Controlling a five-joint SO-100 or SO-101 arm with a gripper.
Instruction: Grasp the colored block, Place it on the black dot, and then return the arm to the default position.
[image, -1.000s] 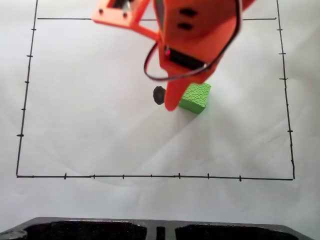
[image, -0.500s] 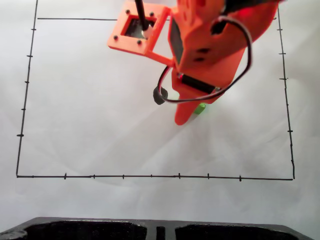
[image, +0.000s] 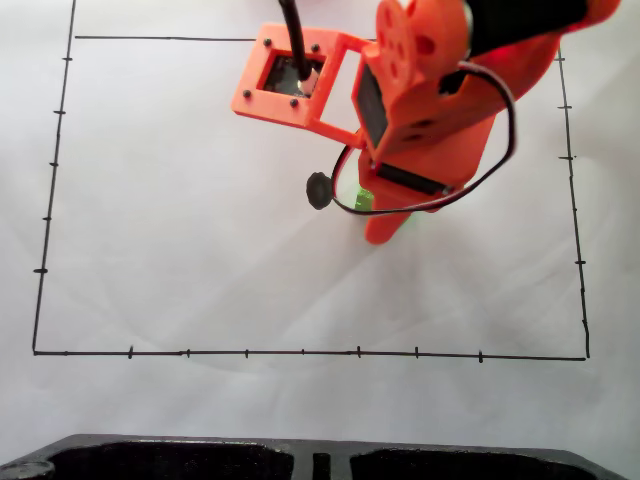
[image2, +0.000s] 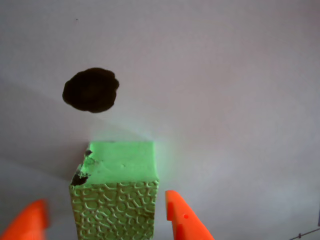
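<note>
The hand (image2: 105, 220) straddles the colored block (image2: 117, 192) with its fingers spread, gripping nothing. The block sits on the paper just beside the black dot (image2: 91, 89). Because the right finger is nearer the cube than the left, uneven closing could shove or twist the cube instead of clamping it squarely.

The arm (image: 440, 110) is made of bright orange plastic. A flat square frame (image: 290, 75) sticks out from its side, with small dark screws at the corners and a black cable (image: 293, 30) plugged into the middle. A thin black and red wire (image: 495, 160) is looped around the body. A round orange disc (image: 398, 40) with small holes is seen on top. The end effector (image2: 105, 220) has two pointed orange fingers (image2: 186, 220).
</note>
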